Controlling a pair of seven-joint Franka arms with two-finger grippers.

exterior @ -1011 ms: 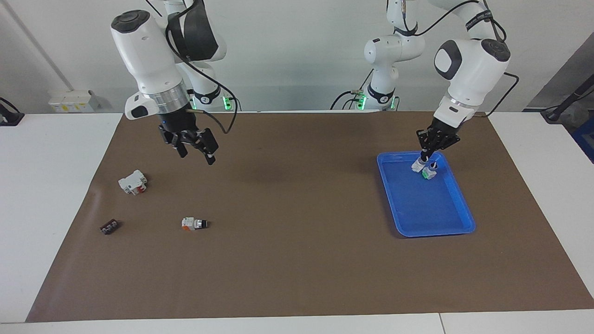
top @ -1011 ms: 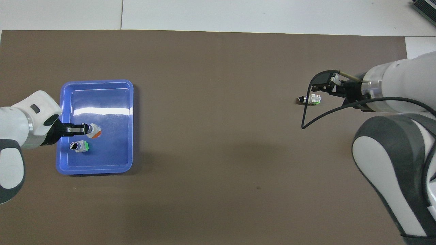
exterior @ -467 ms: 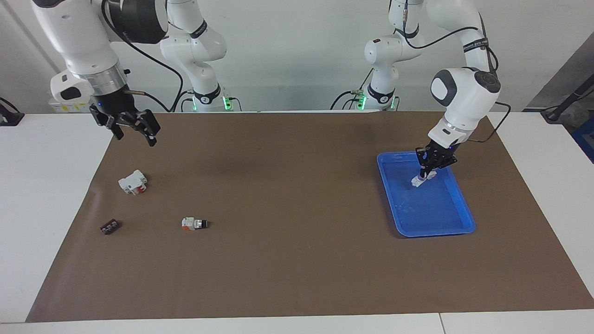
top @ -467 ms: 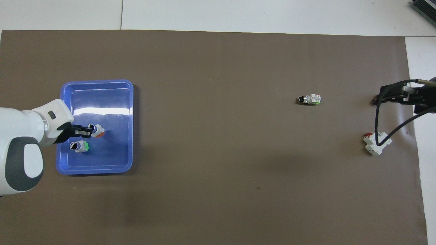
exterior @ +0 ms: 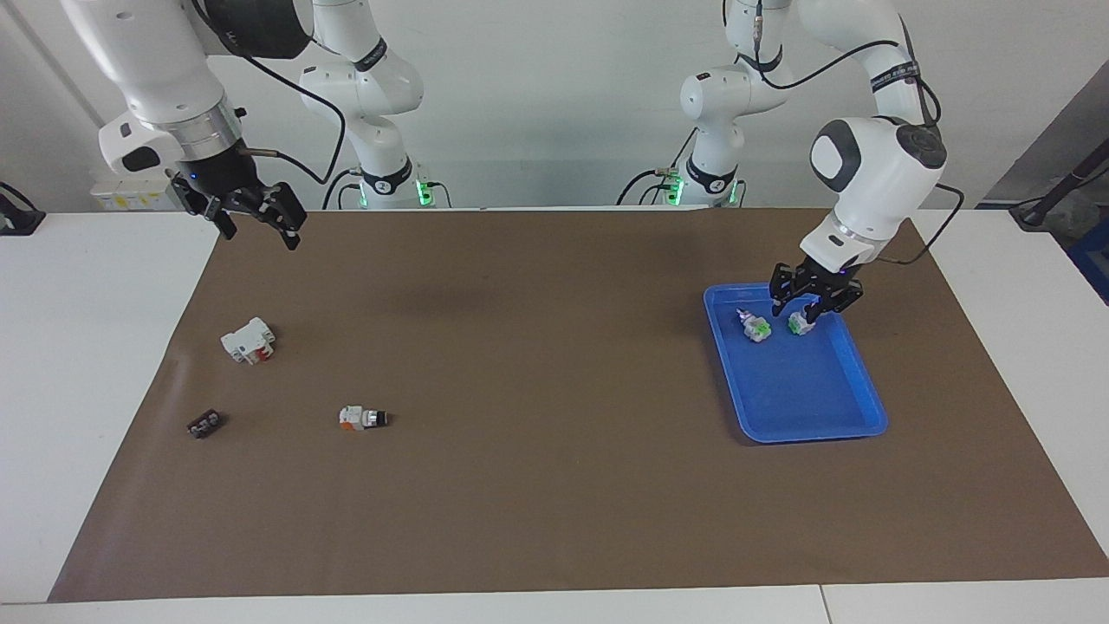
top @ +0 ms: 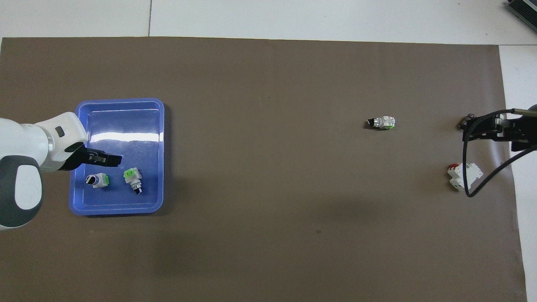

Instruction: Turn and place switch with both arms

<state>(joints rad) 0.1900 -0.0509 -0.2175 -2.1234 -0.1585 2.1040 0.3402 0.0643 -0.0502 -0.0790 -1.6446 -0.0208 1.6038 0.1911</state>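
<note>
Over tray [exterior: 866, 407] | left claw [exterior: 815, 299] released, two switches [exterior: 755, 327] below | right claw [exterior: 251, 221] spread

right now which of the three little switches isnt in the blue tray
The switch lying alone on the brown mat, toward the right arm's end of the table. The other two switches sit inside the blue tray.

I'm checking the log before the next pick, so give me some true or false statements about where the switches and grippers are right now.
1. Two switches lie in the blue tray. True.
2. The left gripper holds a switch. False: it is open over the tray, holding nothing.
3. A third switch lies on the mat. True.
4. The right gripper is shut on the white block. False: it hangs open in the air, and the block lies on the mat.
</note>
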